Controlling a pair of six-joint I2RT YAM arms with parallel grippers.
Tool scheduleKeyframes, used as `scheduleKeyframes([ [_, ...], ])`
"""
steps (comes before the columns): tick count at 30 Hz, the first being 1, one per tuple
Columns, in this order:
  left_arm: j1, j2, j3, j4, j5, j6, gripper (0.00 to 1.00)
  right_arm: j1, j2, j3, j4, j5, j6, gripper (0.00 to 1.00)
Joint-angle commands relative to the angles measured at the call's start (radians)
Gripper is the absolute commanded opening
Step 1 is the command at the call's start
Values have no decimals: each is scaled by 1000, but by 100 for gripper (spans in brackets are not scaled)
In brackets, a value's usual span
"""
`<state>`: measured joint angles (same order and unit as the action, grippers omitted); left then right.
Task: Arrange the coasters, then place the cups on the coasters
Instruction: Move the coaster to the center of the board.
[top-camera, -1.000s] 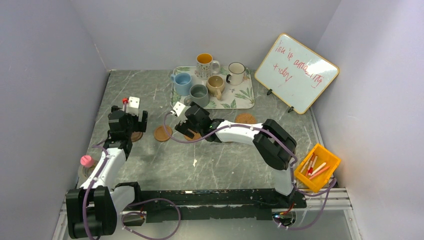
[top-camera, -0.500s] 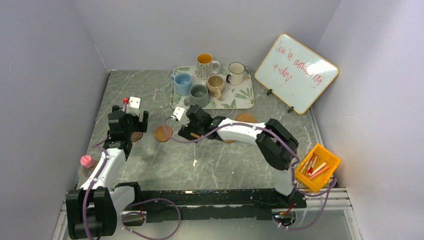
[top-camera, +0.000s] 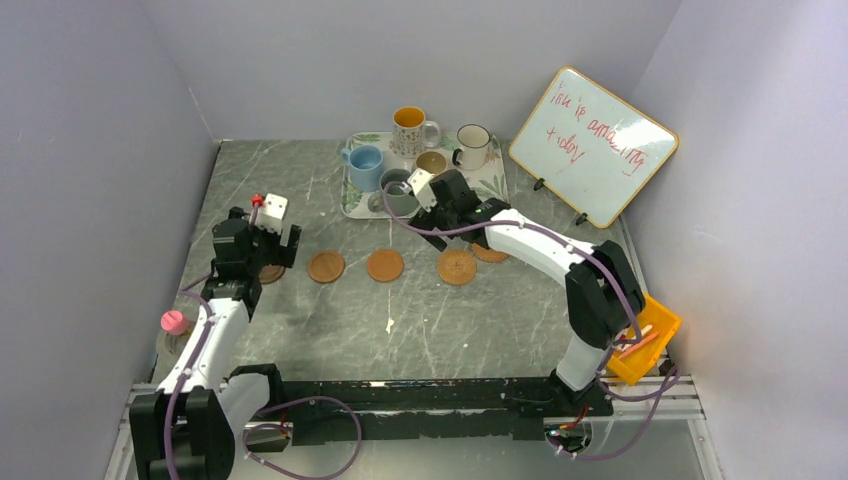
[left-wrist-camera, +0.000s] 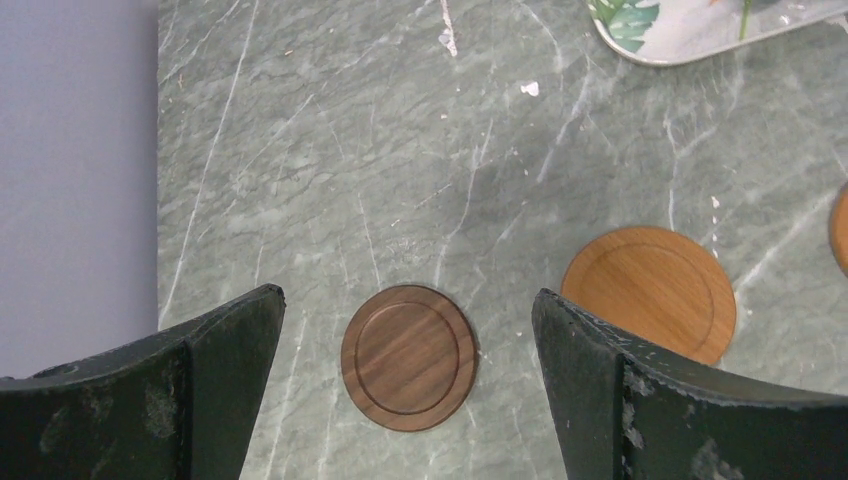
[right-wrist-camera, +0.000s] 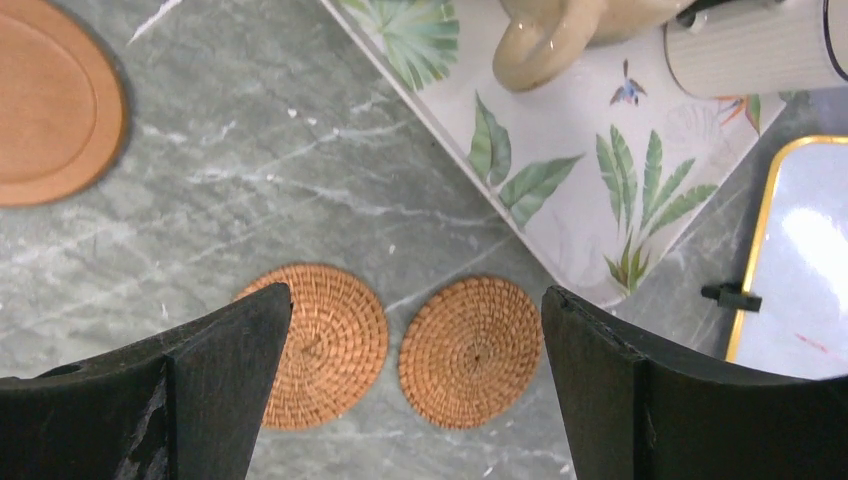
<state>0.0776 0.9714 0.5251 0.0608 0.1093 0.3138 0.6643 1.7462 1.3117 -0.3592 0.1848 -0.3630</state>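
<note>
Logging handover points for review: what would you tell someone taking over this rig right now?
Left gripper: open, empty, above the dark coaster.
Right gripper: open, empty, above the two woven coasters, beside the tray.
Coasters: all five lie flat on the table in a rough row, with the two smooth tan coasters in the middle.
Cups: all five cups are on the tray, none on a coaster.
Left to do: tidy the row if needed, then move each cup onto a coaster.

Left arm (top-camera: 213, 335) bent, jaws wide; right arm (top-camera: 530, 250) outstretched, jaws wide.
</note>
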Motion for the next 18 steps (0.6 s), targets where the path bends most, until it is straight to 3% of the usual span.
scheduleKeyframes([
  [1, 4, -55, 62, -139, 66, 105, 100, -1, -79, -67, 54, 65, 2, 100],
  [6, 4, -136, 43, -263, 83, 123, 100, -45, -85, -147, 130, 79, -16, 100],
  [14, 5, -315, -52, -254, 77, 95, 100, -49, -32, -193, 171, 69, -45, 100],
  [18, 4, -329, -56, -269, 107, 106, 100, -48, 3, -198, 155, 49, -58, 100],
])
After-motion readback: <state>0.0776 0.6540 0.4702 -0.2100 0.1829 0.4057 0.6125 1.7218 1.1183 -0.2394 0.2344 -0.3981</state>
